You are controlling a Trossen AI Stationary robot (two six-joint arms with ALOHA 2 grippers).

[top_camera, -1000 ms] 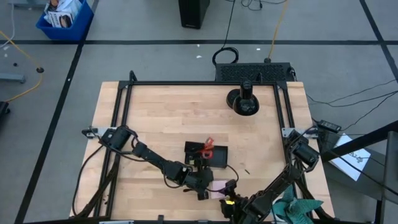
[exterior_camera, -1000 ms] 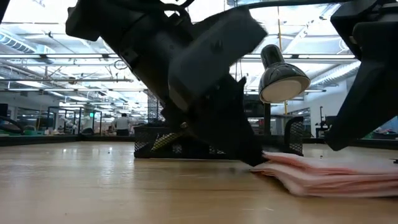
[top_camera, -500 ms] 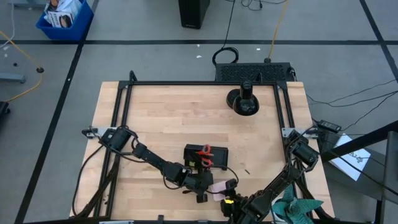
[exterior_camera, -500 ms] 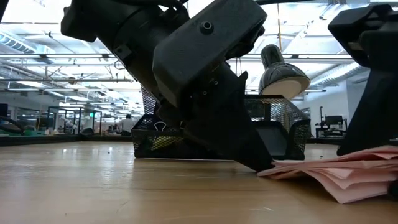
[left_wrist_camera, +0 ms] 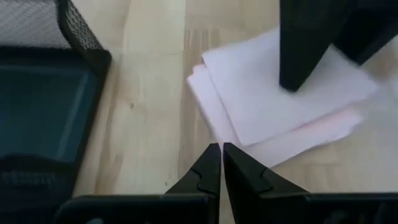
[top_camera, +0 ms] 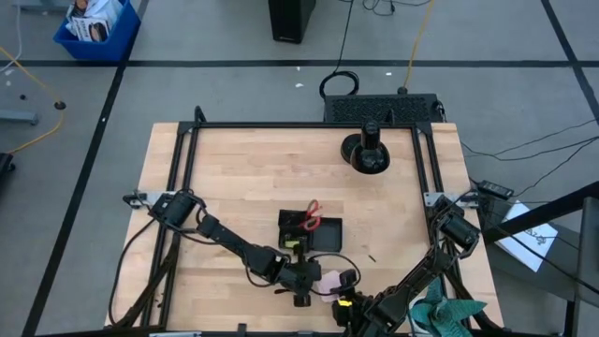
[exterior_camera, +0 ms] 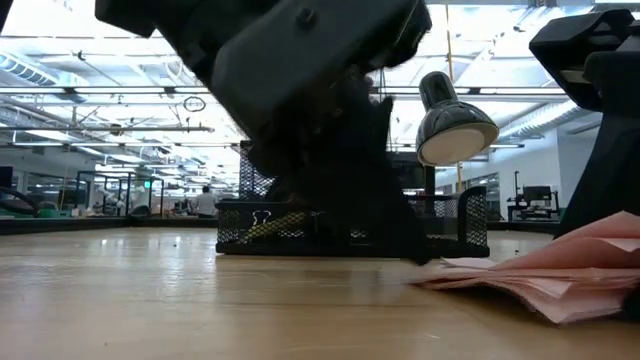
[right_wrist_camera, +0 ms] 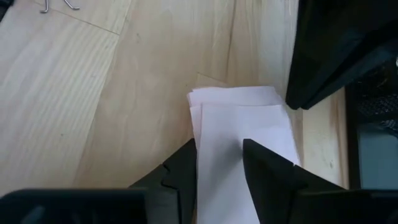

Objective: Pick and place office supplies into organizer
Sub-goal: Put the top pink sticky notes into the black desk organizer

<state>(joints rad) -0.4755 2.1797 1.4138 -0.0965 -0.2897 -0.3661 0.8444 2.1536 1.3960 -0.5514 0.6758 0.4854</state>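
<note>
Lying near the front edge of the pale wooden table (top_camera: 234,168), the pink sticky-note pad (right_wrist_camera: 239,146) is pinched by the right gripper (right_wrist_camera: 219,163); the left gripper (left_wrist_camera: 221,157), fingers pressed together, sits beside it. The organizer (top_camera: 323,234) stands just behind, against a bright, glass-walled hall.

One organizer (top_camera: 311,232), one sticky-note pad (top_camera: 329,279), one pair of scissors (top_camera: 311,211), one round stand (top_camera: 366,153).

Pink, black and red on pale wood

Pink sticky-note pad (top_camera: 330,280); black mesh organizer (top_camera: 310,233) holding red-handled scissors (top_camera: 312,210); light striped wooden worktop (top_camera: 243,178); teal cloth (top_camera: 447,312); dark fingers (right_wrist_camera: 267,168).
</note>
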